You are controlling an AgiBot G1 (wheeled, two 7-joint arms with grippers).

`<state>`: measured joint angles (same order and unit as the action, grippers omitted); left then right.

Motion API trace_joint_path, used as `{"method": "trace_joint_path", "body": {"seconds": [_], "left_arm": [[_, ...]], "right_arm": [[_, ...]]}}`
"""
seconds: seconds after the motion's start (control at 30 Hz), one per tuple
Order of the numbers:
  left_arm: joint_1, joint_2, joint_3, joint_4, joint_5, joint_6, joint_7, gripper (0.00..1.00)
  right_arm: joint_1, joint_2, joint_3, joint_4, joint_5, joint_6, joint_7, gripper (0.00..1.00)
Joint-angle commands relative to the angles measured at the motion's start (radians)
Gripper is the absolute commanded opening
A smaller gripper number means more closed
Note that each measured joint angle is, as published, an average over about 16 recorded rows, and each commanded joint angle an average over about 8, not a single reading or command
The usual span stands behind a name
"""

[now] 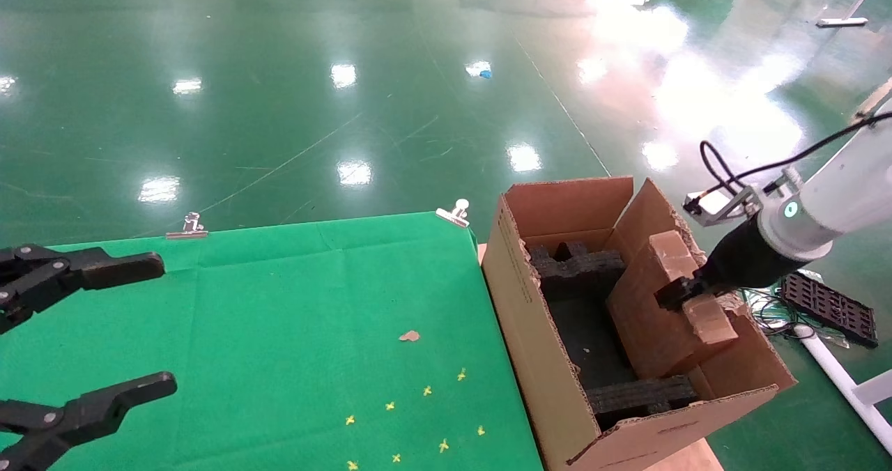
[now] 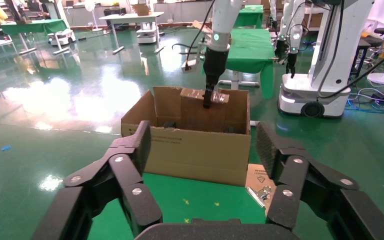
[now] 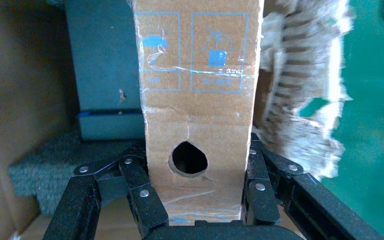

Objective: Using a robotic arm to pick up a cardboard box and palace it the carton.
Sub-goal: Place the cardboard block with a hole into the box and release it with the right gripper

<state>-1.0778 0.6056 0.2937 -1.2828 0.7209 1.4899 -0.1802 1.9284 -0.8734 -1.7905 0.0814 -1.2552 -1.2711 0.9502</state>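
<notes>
The slim brown cardboard box point(image 1: 651, 318) wrapped in clear tape stands on edge inside the large carton point(image 1: 529, 345), tilted toward its right wall. The white robotic arm's right gripper point(image 1: 686, 295) is shut on the box's upper narrow face. In the right wrist view the black fingers point(image 3: 135, 175) press both sides of the cardboard box point(image 3: 197, 100) beside its round hole, and the right gripper point(image 3: 196, 167) is inside the carton. Black foam blocks point(image 1: 575, 265) lie at the carton's ends. My left gripper point(image 1: 164, 328) hangs open over the green table's left side, holding nothing. The left wrist view shows it point(image 2: 203, 137) facing the carton point(image 2: 195, 150).
The green cloth table point(image 1: 279, 297) carries yellow cross marks point(image 1: 418, 415), a cardboard scrap point(image 1: 410, 336) and two metal clips point(image 1: 187, 226) on its back edge. A torn, ragged flap point(image 3: 300, 100) sits beside the box. A black tray point(image 1: 829, 307) and cables lie on the floor at right.
</notes>
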Motion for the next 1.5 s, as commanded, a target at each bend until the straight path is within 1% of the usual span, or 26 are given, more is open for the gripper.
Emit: {"method": "trace_joint_path", "body": {"seconds": [0.03, 0.23, 0.47, 0.6, 0.73, 0.97, 1.5], "left_arm": [[0.000, 0.000, 0.000, 0.000, 0.000, 0.000, 0.000, 1.00], [0.000, 0.000, 0.000, 0.000, 0.000, 0.000, 0.000, 1.00], [0.000, 0.000, 0.001, 0.000, -0.001, 0.000, 0.000, 1.00], [0.000, 0.000, 0.001, 0.000, -0.001, 0.000, 0.001, 1.00], [0.000, -0.001, 0.001, 0.000, -0.001, -0.001, 0.001, 1.00], [0.000, -0.001, 0.002, 0.000, -0.001, -0.001, 0.001, 1.00], [-0.001, -0.001, 0.003, 0.000, -0.002, -0.001, 0.001, 1.00]], "right_arm": [[-0.029, -0.005, 0.006, -0.011, 0.010, 0.021, 0.002, 0.00], [-0.103, -0.024, 0.027, -0.024, 0.040, 0.093, -0.010, 0.00], [-0.154, -0.031, 0.049, -0.029, 0.073, 0.159, -0.046, 0.00], [-0.166, -0.037, 0.051, -0.035, 0.075, 0.167, -0.056, 0.50], [-0.165, -0.047, 0.046, -0.044, 0.068, 0.156, -0.053, 1.00], [-0.155, -0.055, 0.039, -0.057, 0.058, 0.142, -0.049, 1.00], [-0.134, -0.064, 0.027, -0.071, 0.040, 0.139, -0.055, 1.00]]}}
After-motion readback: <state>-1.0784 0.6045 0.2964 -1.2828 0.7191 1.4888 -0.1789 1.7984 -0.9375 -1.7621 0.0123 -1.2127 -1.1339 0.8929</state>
